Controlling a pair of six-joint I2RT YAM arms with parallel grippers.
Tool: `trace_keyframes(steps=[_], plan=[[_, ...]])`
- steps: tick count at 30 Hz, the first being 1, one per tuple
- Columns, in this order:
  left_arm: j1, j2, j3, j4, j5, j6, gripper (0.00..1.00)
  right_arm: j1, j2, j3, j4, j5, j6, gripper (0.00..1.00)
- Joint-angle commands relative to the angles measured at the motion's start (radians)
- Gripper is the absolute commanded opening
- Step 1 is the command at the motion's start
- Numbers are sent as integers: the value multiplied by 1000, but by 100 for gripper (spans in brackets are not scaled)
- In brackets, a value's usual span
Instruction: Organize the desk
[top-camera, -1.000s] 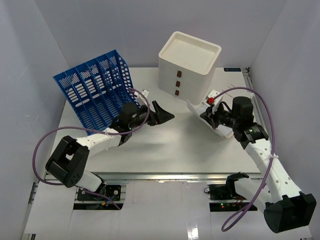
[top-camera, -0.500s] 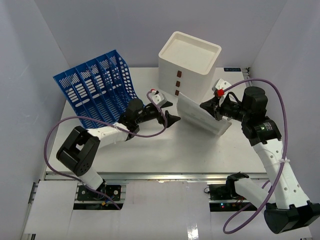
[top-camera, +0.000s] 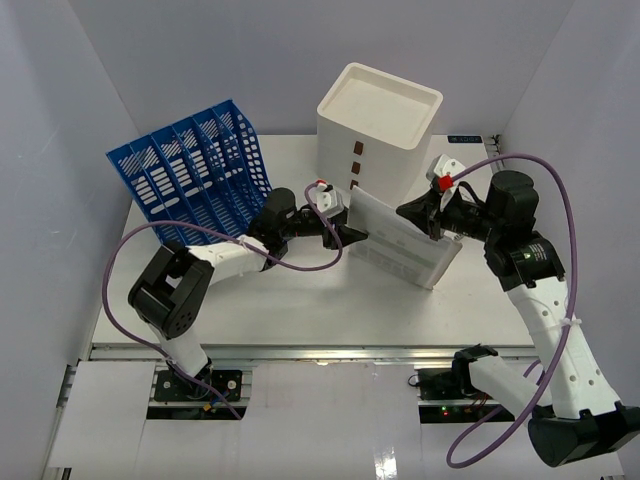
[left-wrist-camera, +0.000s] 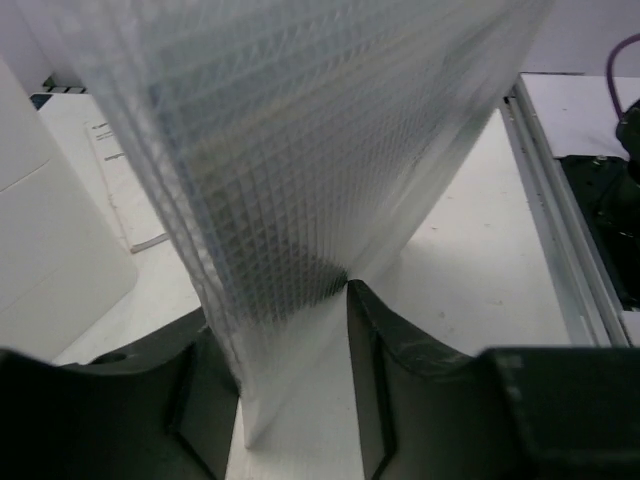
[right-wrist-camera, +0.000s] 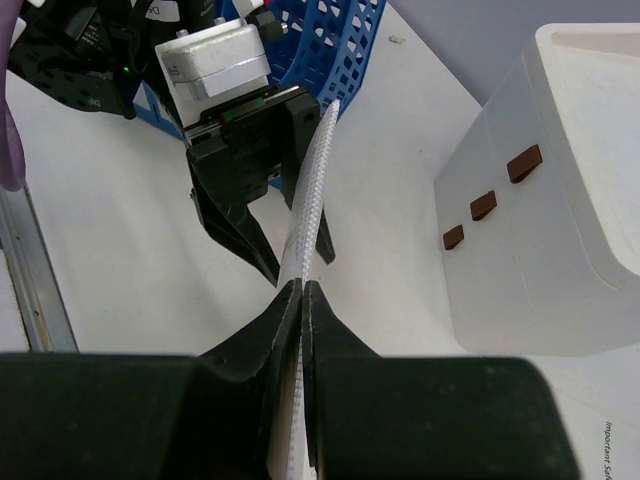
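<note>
A translucent white mesh pouch (top-camera: 400, 240) stands on edge, tilted, above the white desk (top-camera: 300, 310). My right gripper (top-camera: 418, 215) is shut on the pouch's right end; in the right wrist view (right-wrist-camera: 302, 290) its jaws pinch the thin pouch (right-wrist-camera: 312, 190). My left gripper (top-camera: 345, 237) is open at the pouch's left end. In the left wrist view (left-wrist-camera: 280, 305) the fingers (left-wrist-camera: 370, 380) straddle the pouch (left-wrist-camera: 300, 150) with a wide gap, and the pouch leans toward the left finger.
A cream three-drawer box (top-camera: 375, 125) stands just behind the pouch. A blue file rack (top-camera: 195, 170) stands at the back left. A printed paper (left-wrist-camera: 120, 190) lies beside the box. A silver rail (top-camera: 300, 352) runs along the desk's near edge.
</note>
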Motion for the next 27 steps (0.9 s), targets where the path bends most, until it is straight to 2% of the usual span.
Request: trace_keyframes(steps=[1,7,8,13,15,17,19,20,22,26,27], plan=[[-2,-86,-13,-23,166,-20,47,7,18,24,96,15,6,8],[-5,-144,-33,-70,235,-66,4,7,36,8,139,52,22,8],[-5,-162,-42,-73,230,-85,0,7,37,5,144,59,26,8],[-5,-258,-87,-126,224,-105,0,7,47,-6,177,67,63,10],[-2,-299,-98,-189,225,-99,0,7,54,1,178,95,72,29],[13,-341,-102,-267,202,-101,0,7,57,9,172,133,72,56],[42,-387,-96,-344,131,-124,0,5,49,8,172,188,40,88],[68,-393,-84,-387,82,-162,0,5,36,4,175,215,29,97],[133,-403,-50,-470,46,-239,0,3,19,-10,188,265,28,91],[271,-446,-3,-549,-34,-363,0,-8,-8,-36,188,273,2,90],[278,-475,9,-574,-110,-371,0,-12,-16,-51,189,261,-3,90]])
